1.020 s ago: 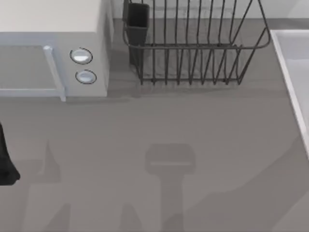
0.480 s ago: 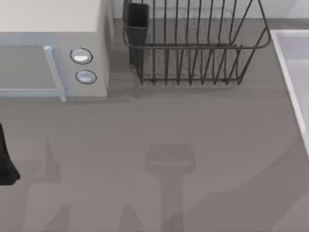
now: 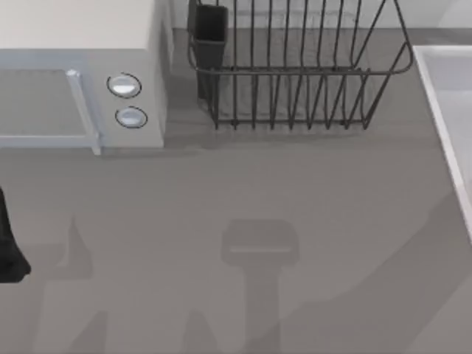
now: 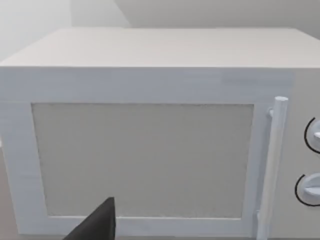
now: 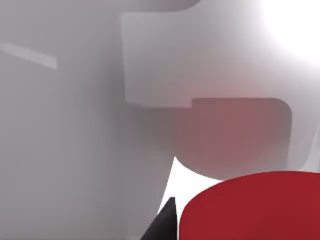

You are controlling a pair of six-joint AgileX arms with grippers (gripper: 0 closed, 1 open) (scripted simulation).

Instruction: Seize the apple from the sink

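Top view: the table (image 3: 243, 192) carries a microwave (image 3: 81, 74) at ten o'clock, a wire dish rack (image 3: 295, 74) at twelve, and the sink (image 3: 442, 110) rim at three. The left arm (image 3: 9, 247) sits parked at nine o'clock.

Left wrist view: the microwave door (image 4: 142, 160) faces the camera; one dark fingertip (image 4: 97, 225) shows at six, and I cannot tell how those jaws stand.

Right wrist view: the apple (image 5: 250, 207) lies in the sink, just beside a dark fingertip (image 5: 165, 222) at five o'clock. The right arm is nearer. Rounded, the apple shows no clear long axis or heading. Whether these jaws are spread or closed I cannot tell.
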